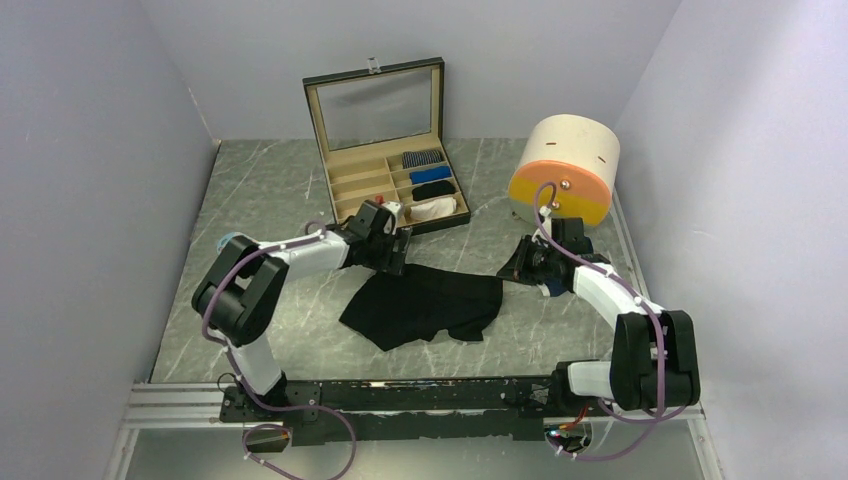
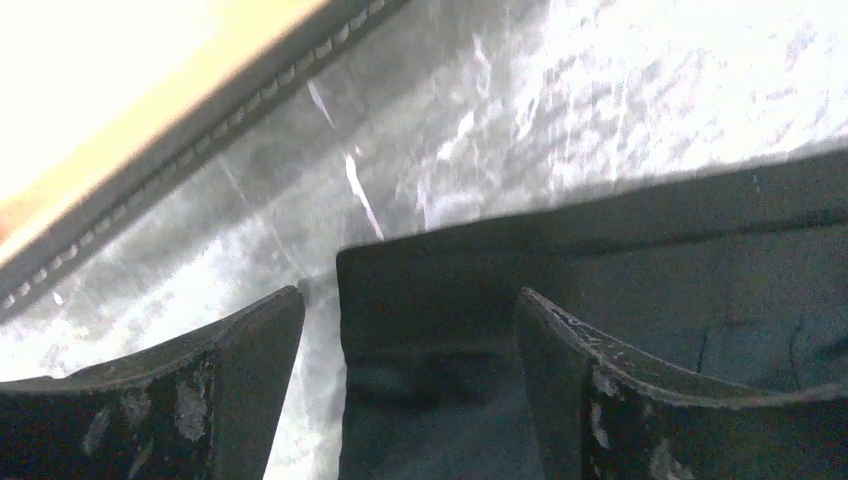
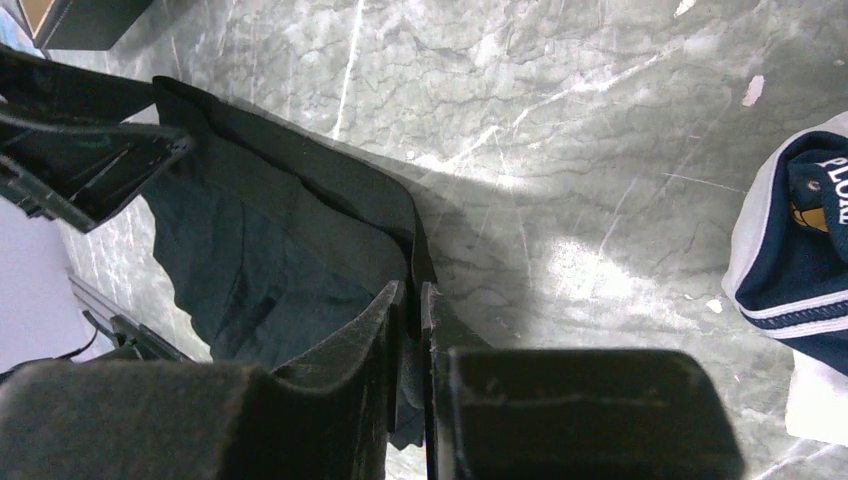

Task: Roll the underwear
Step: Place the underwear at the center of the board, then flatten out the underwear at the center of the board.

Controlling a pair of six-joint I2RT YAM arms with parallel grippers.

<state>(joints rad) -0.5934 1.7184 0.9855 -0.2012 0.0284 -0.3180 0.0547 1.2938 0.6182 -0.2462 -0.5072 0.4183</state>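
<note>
You have 2 garments on the bench. The black underwear lies spread flat in the middle of it. The navy underwear, with white trim, sits bunched toward the right edge.

You have 2 grippers at work, both on the black underwear. The left gripper is at its far-left corner and the right gripper is at its right end.

There is 1 open box at the far edge, with 4 rolled bundles in its right-hand compartments: grey striped, blue, black and white. There is also 1 cream and orange drum near the far-right corner.

From above, you cannot read either grip, and the right arm covers most of the navy underwear. The left wrist view settles the left side. Its 2 fingers stand wide apart, 1 on each side of the cloth's corner, gripping nothing. The right wrist view shows that gripper's jaws drawn almost together, with the edge of the black underwear pinched between them. That view also shows the navy underwear clearly, lying apart from the black one with bare bench between them.
</note>
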